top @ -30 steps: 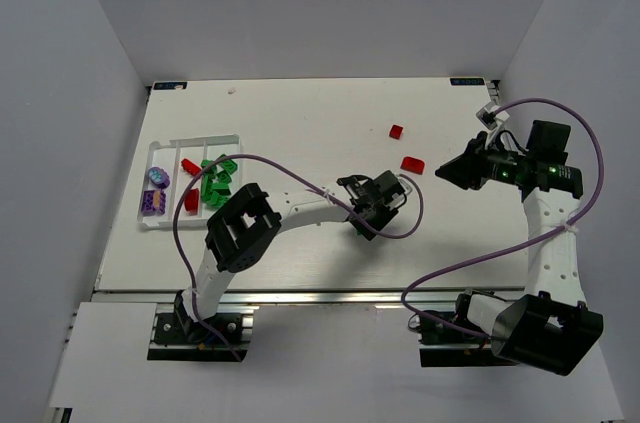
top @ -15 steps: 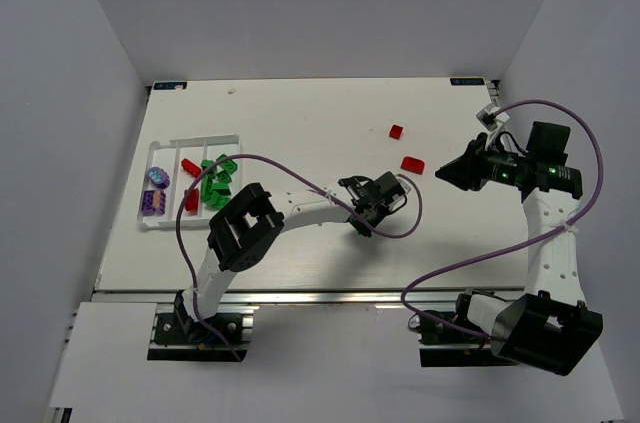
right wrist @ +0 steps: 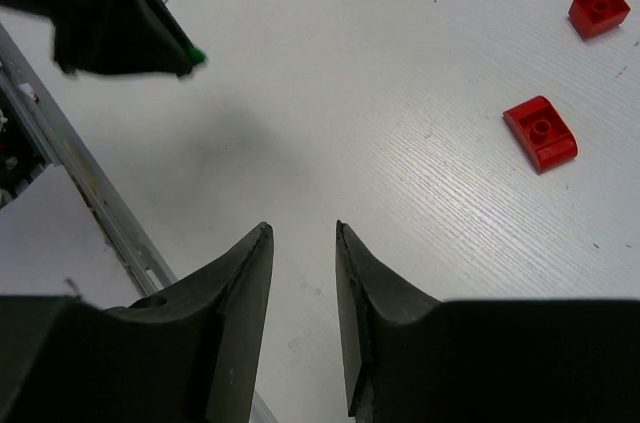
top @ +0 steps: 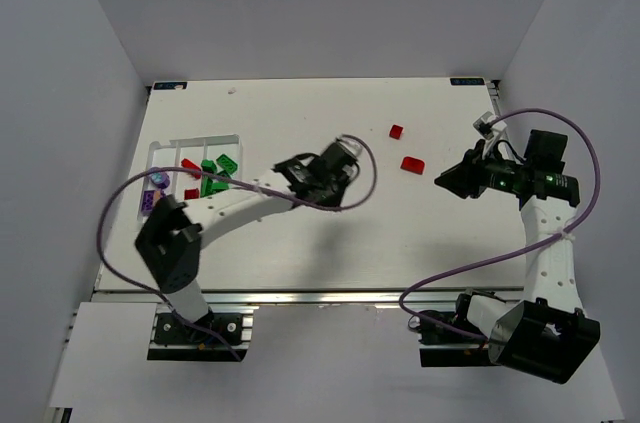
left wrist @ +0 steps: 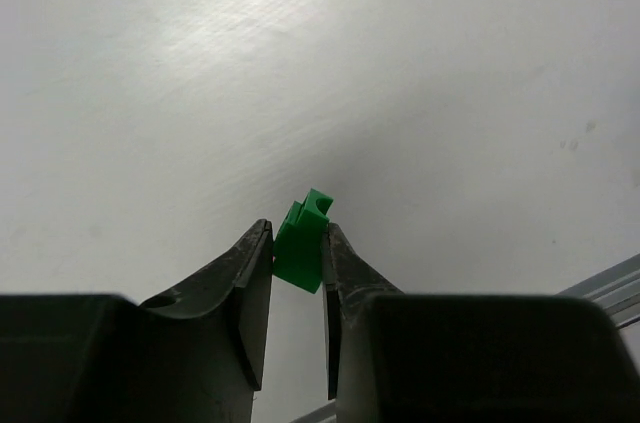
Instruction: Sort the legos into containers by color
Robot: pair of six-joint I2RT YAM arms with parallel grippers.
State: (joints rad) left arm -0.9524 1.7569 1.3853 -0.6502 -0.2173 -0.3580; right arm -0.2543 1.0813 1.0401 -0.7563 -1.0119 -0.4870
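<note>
left jaws pinched green brick (left wrist: 300, 248) across its flat sides; looked light, rigid, slick. right jaws stood narrowly apart, empty, above bench (right wrist: 400, 93).

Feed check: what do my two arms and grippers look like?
The left arm and right arm have white links, boxy black joint housings, and a loose purple cable each. The left gripper and right gripper are black, with two tapered fingers.
</note>
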